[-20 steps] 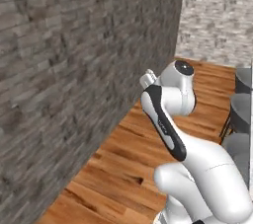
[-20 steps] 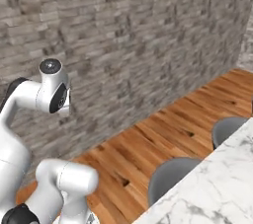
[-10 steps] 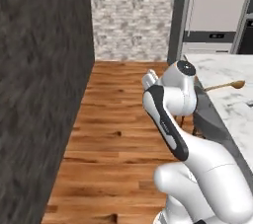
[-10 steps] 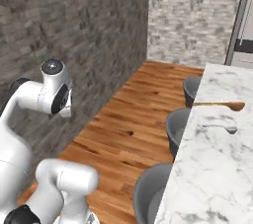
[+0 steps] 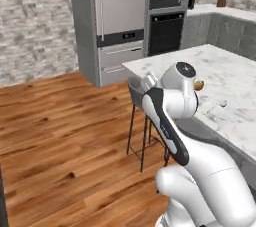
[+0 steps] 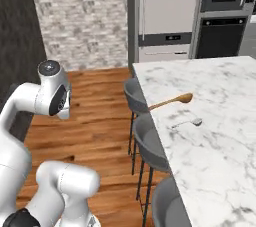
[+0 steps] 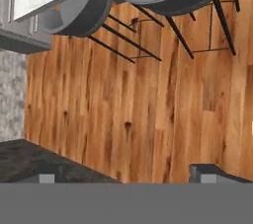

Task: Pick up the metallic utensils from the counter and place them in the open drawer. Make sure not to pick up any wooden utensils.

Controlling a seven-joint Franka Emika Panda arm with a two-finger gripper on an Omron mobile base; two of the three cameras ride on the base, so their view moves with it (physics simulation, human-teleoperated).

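Utensils not yet touched; task barely begun. Counter [image 6: 220, 136] off to arm's right, stools [image 6: 145, 143] along its edge. Wooden spoon [image 6: 172, 101] lies near edge, to be left alone; small silver spoon [image 6: 187, 121] just on the near side of it, well apart from arm. Fork, knife, drawer: cannot make out. Gripper [image 7: 127, 171] wide, empty, pointed at wood floor [image 7: 163, 109]. All picking and placing remains.

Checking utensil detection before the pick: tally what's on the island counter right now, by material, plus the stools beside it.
Wooden utensils: 1, wooden spoon
Metallic utensils: 1, small silver spoon
Grey stools: 3, nearest the fridge, middle, nearest the camera
Total: 5
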